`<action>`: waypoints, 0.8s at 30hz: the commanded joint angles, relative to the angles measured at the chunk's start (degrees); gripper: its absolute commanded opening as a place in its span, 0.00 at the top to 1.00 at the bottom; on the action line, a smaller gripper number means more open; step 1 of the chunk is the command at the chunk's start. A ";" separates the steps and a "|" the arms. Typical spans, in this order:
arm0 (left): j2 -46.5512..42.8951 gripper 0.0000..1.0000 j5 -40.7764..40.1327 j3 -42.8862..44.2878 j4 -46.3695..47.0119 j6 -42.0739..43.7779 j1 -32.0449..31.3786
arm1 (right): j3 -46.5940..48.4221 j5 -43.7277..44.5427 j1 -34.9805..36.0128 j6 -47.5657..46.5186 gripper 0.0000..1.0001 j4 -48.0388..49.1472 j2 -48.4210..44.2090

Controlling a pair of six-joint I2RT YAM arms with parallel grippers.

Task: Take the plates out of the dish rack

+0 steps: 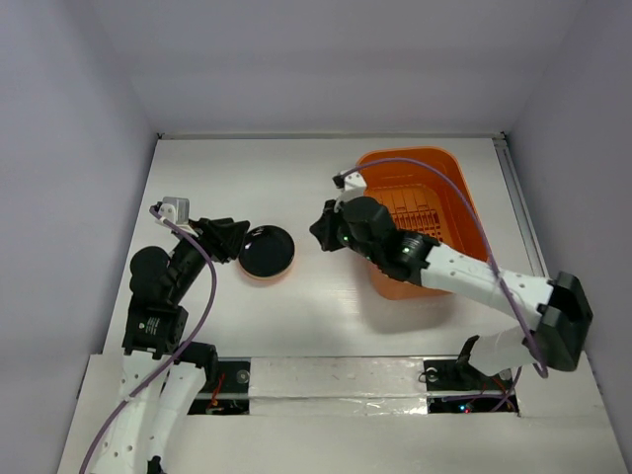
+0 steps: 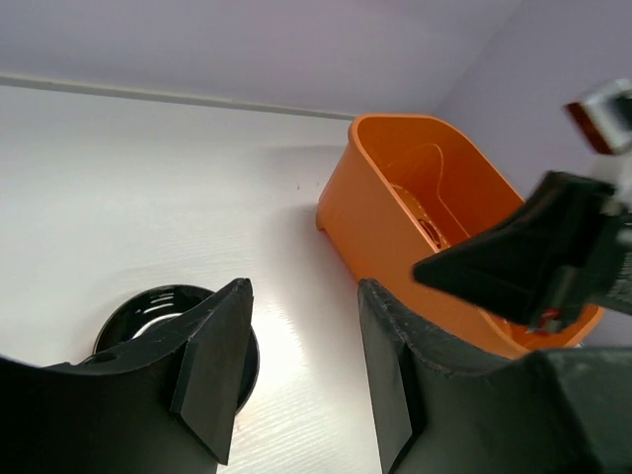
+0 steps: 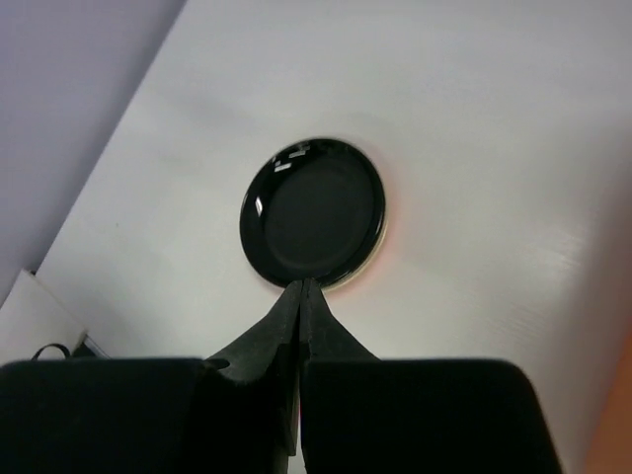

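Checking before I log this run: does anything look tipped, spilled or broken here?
Nothing stands out. The round black plate lies flat, and the orange plastic dish rack stands upright on the white table; no spill or breakage shows.

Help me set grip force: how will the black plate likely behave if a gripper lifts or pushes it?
The black plate shows sharp reflections, so it is probably glazed and slippery. It looks rigid, likely staying stiff if lifted by its edge. Lying flat, it would probably slide, not tip or roll, when pushed.
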 commanded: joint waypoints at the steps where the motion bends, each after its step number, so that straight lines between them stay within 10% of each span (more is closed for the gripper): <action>1: -0.61 0.56 0.91 0.61 4.13 -0.57 0.41 | -2.67 6.08 0.48 -4.20 1.00 2.75 -8.02; 10: -2.71 0.50 0.21 0.25 5.27 -0.66 0.41 | -10.57 19.44 0.48 -10.44 0.88 2.04 -31.65; 17: -5.44 0.49 -1.64 0.43 5.80 -0.74 0.41 | -18.93 27.69 0.48 -12.21 0.13 5.12 -49.16; 24: -6.76 0.49 -2.60 1.92 5.98 -1.27 0.41 | -20.69 29.37 0.48 -12.91 0.10 3.72 -54.70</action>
